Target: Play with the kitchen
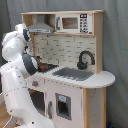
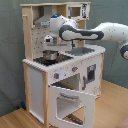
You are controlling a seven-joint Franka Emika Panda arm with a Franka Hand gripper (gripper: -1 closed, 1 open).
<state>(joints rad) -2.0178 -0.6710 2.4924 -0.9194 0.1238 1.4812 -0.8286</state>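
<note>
**Presently: toy kitchen with arm over the hob**

Item 1. The kitchen [image 2: 65, 75]: tall play unit in white and light wood, standing on a wooden floor before a grey backdrop. It fills the middle of both exterior views.

- Grey hood [image 1: 40, 25], at 10 o'clock in the first exterior view, under the top shelf.
- Microwave panel [image 1: 74, 23] with a dark window and a column of buttons, at 12 o'clock in the first exterior view.
- Dotted backsplash [image 1: 65, 50], running behind the counter.
- Black faucet [image 1: 85, 59], curved, standing at the back edge of the steel sink [image 1: 74, 74].
- Hob [image 2: 50, 59], red and black, on the counter at the second exterior view's left; a small metal pot [image 2: 49, 54] sits on it.
- Oven door [image 2: 70, 105], hanging open and tilted outward at 6 o'clock in the second exterior view; through its window the oven's inside shows.
- Second door [image 1: 63, 106] with a dark window, shut, below the sink.

Item 2. Robot arm [image 2: 95, 33]: white with black joints, reaching in from 3 o'clock in the second exterior view. In the first exterior view its body covers the 9 o'clock side and hides most of the hob.

Item 3. Gripper [image 2: 50, 41]: hangs above the pot, pointing down, beneath the hood. Whether its fingers are spread or closed, I cannot tell.
</note>
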